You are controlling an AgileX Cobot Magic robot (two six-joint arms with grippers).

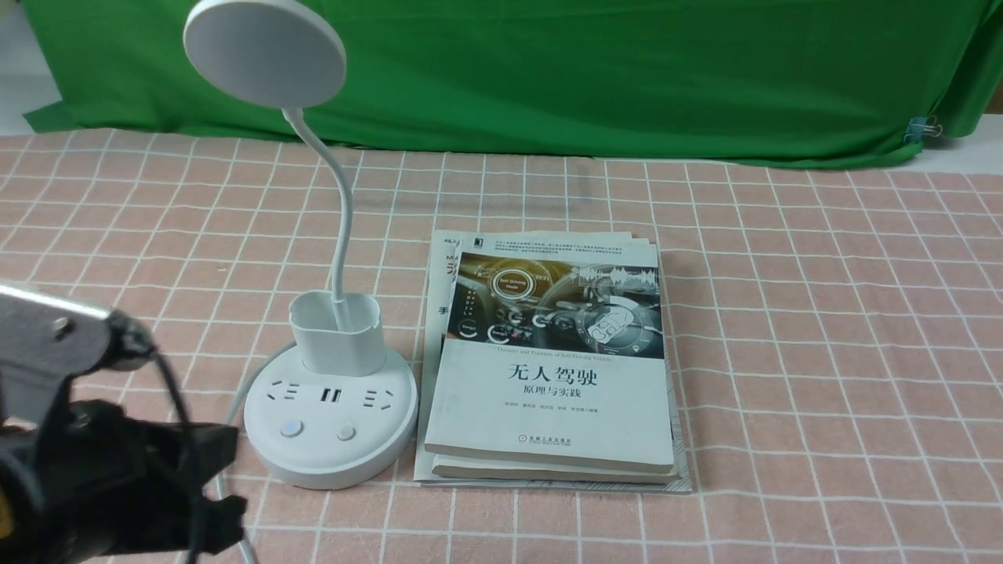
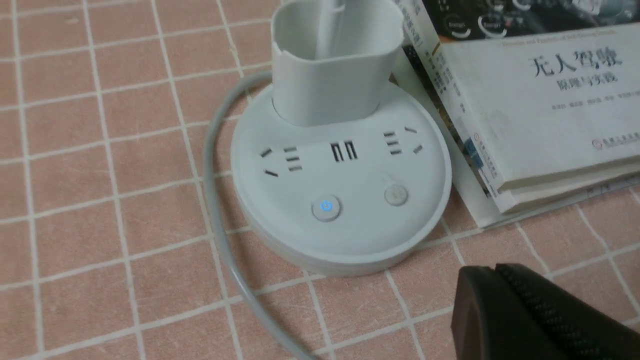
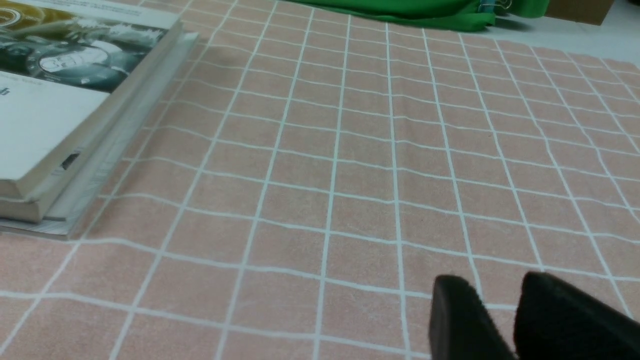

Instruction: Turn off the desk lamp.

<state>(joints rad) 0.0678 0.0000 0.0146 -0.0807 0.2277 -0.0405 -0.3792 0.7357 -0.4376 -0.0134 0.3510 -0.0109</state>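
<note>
The white desk lamp (image 1: 329, 423) stands left of centre on the checked cloth, its disc head (image 1: 265, 52) high on a bent neck above the cup holder (image 1: 337, 333). On its round base (image 2: 350, 240), the left button (image 2: 326, 207) shows a blue glow and the right button (image 2: 395, 194) is plain. I cannot tell whether the head is lit. My left gripper (image 2: 496, 268) is shut and empty, hovering just to the front left of the base, apart from it. My right gripper (image 3: 492, 285) is slightly open over bare cloth, out of the front view.
A stack of books (image 1: 548, 368) lies right beside the lamp base. The lamp's grey cord (image 2: 215, 200) curls round the base's left side toward the front edge. A green cloth (image 1: 548, 70) hangs at the back, with a binder clip (image 1: 925, 127) at its right.
</note>
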